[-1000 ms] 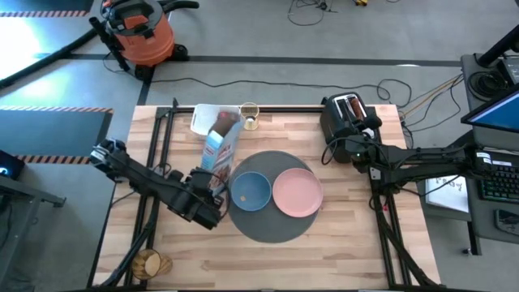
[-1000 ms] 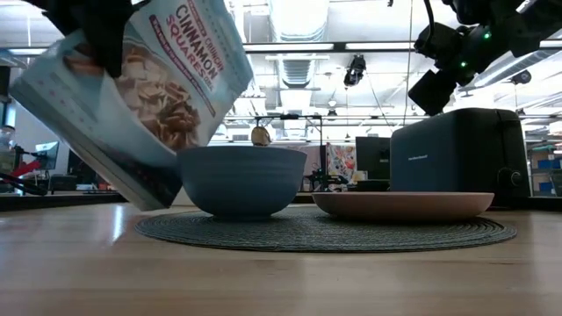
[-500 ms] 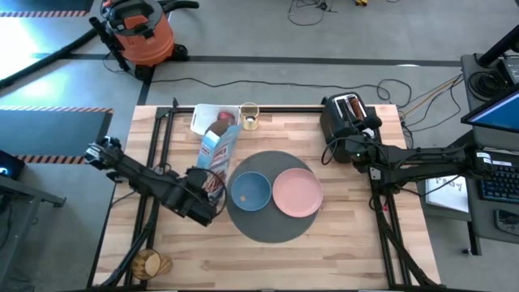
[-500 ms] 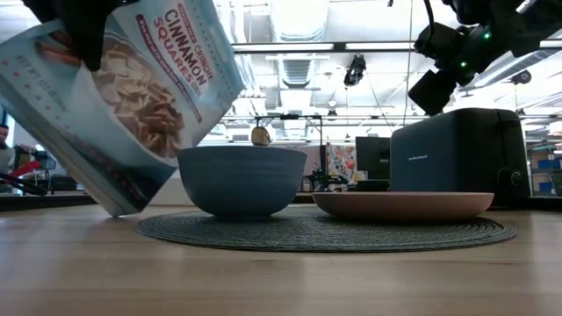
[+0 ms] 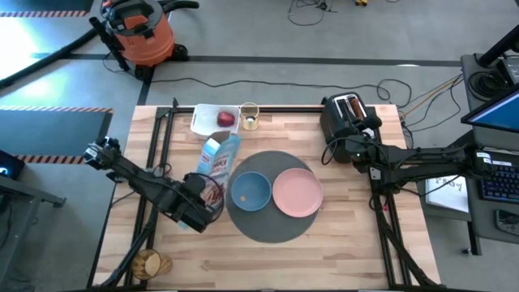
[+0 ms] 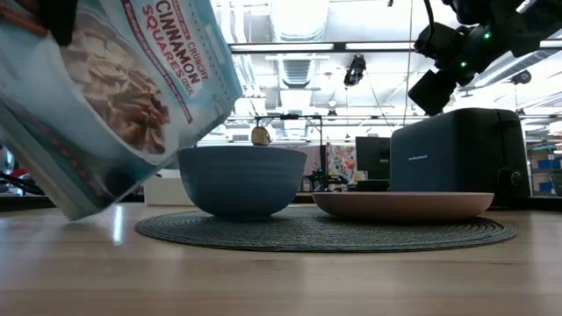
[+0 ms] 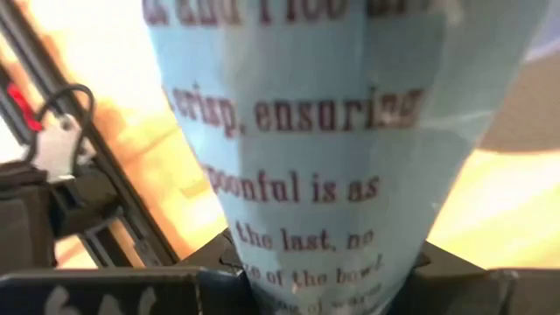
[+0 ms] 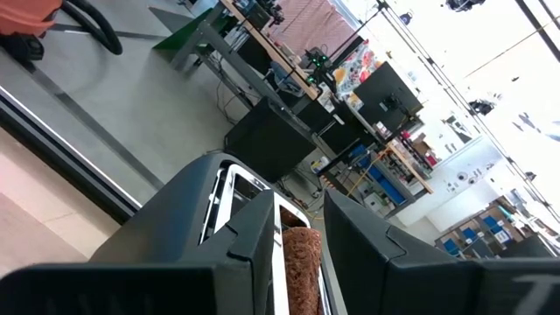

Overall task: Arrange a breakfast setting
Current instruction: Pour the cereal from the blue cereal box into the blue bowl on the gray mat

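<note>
The left arm reaches in low from the tabletop's left edge, its left hand (image 5: 197, 208) clamped on the bottom end of a light blue cereal box (image 5: 216, 162) that tilts up and away from it, just left of the mat. In the left wrist view the box (image 7: 341, 131) fills the picture, pinched between the dark fingers (image 7: 219, 262). The right arm stretches from the right side, its right hand (image 5: 340, 148) hovering beside the black toaster (image 5: 345, 113) — the right wrist view looks down into the toaster (image 8: 254, 227), where a slice of toast (image 8: 299, 267) stands in a slot. That hand's fingers are slightly apart.

On the wooden tabletop (image 5: 324, 251) lies a round dark grey mat (image 5: 272, 231) carrying a blue bowl (image 5: 250, 191) on its left and a pink plate (image 5: 298, 193) on its right, side by side. At the far edge a white tray (image 5: 203, 120) holds a red apple (image 5: 225, 118), with a glass of orange drink (image 5: 249, 115) just beside it. A round wooden thing (image 5: 148, 263) sits at the near left corner. Beyond the tabletop, an orange shop vacuum (image 5: 139, 32) stands on the grey floor.

Compared with a second ago, the box has swung back from the bowl toward the left — the apple, then hidden behind it, now shows — and in the low view the box (image 6: 105, 88) has slid farther toward the left edge.
</note>
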`<state>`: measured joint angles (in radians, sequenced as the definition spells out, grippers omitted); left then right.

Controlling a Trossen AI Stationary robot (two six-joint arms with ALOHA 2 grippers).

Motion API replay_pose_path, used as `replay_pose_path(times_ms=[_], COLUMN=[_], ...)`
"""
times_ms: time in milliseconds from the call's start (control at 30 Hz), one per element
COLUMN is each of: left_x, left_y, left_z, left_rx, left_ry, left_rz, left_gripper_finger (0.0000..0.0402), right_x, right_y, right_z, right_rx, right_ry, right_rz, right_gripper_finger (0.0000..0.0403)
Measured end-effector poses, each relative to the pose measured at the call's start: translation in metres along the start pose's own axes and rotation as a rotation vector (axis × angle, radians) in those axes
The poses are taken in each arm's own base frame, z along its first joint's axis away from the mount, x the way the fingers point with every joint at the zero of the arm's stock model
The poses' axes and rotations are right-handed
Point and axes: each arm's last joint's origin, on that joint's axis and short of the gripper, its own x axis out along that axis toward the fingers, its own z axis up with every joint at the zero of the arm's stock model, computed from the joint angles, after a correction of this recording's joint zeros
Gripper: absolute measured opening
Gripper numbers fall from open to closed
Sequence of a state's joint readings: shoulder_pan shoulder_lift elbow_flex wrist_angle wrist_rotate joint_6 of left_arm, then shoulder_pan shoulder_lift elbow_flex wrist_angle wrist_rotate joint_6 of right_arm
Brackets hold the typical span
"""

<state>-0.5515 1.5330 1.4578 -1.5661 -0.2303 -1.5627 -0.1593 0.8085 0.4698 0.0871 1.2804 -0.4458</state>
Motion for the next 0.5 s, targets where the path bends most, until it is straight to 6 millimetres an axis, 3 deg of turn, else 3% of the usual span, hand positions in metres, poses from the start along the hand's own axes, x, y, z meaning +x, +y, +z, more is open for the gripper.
replay_pose_path(times_ms=[267,500], left_x=[-0.014,-0.027], left_y=[0.002,0.004], left_z=[-0.014,-0.034], left_rx=[-0.02,0.064], left_ry=[0.013,0.051], left_rz=[-0.054,-0.101], left_gripper_finger=[0.0102,0.0095], right_x=[0.0,0.0], right_y=[0.0,0.0], right_z=[0.0,0.0], right_rx=[0.0,0.0], right_ry=[0.0,0.0], right_rz=[0.0,0.0], right_gripper_finger=[0.0093,0.0093])
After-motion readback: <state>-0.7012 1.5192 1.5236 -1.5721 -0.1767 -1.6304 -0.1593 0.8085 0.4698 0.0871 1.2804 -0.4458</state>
